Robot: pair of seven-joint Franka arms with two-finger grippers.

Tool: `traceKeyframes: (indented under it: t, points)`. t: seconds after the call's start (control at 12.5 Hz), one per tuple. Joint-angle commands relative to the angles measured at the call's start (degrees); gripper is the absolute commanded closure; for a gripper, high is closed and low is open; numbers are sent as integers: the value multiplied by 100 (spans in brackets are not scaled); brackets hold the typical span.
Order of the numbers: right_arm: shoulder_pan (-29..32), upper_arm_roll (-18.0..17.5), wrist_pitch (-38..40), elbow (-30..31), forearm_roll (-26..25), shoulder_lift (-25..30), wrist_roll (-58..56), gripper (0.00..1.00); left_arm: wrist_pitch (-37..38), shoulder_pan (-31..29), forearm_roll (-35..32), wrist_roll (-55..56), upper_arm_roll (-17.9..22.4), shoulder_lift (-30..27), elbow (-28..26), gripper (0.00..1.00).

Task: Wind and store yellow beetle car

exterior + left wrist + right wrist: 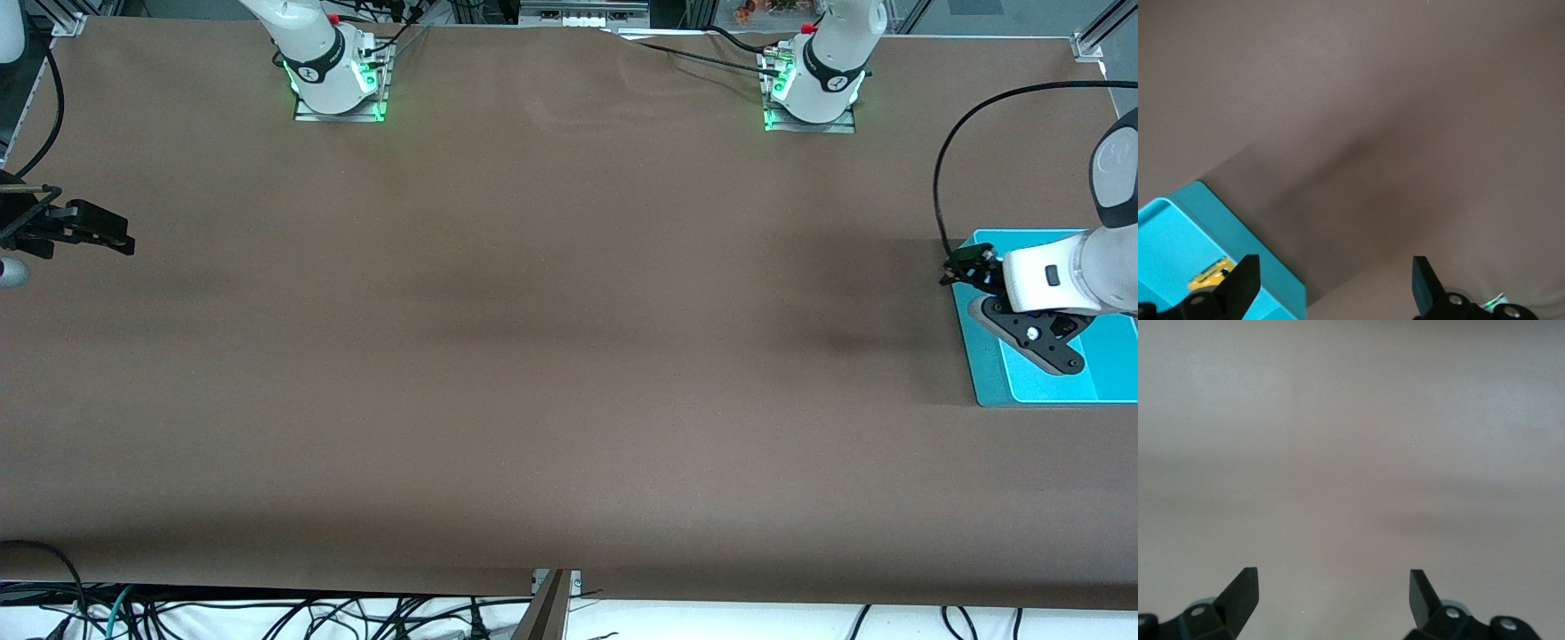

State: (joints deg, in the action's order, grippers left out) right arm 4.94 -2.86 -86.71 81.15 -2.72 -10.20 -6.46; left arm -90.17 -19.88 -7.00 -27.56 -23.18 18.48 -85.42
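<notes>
Teal plastic marked the only landmark on the brown table (551, 356): a shallow bin (1040, 391) at the left arm's end, with the left gripper (1331, 283) hanging over its edge, jaws spread wide and holding nothing. In the left wrist view a scrap of bright yellow showed on the bin's floor, just beside one fingertip (1241, 280); this was most likely the yellow beetle car (1210, 275), though too little of it was visible to tell how it sat. From the front camera the car could not be seen at all, since the arm's wrist covered that part of the bin. The right gripper (120, 238) waited over the bare table at the right arm's end, its jaws equally wide apart and empty. With the car apparently already in the bin, the risks were mostly of disturbance: a finger dropping or sweeping sideways could clip the tiny toy, flip it or knock it against the wall. If its spring were wound, a nudge might also set it rolling. A snag on the bin's rim could drag the whole bin across the table.
</notes>
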Motion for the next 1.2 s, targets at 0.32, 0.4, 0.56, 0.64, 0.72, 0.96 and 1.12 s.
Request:
traceKeyframes:
  t: [0.32,0.4,0.56,0.64,0.72,0.96,1.12]
  points:
    - [-2,13,23,-20,-27,27,57,0,219,2379,620,2219,2295,-625,-17,0]
    - [-2,13,23,-20,-27,27,48,0,1,2593,726,2290,2605,-836,-262,0]
    - [7,13,32,-20,-36,27,31,0,-814,2604,876,2308,2687,-1590,-1419,0]
    - [-2,13,32,-20,-44,27,31,0,-1044,2612,815,2299,2687,-1802,-1773,0]
    - [-2,13,32,-20,-44,27,31,0,-1064,2604,771,2299,2643,-1822,-1872,0]
    - [-2,13,32,-20,-53,27,31,0,-1064,2455,683,2308,2494,-1848,-1873,0]
    - [-2,13,23,-20,-53,27,31,0,-1029,2244,700,2308,2283,-1919,-1882,0]
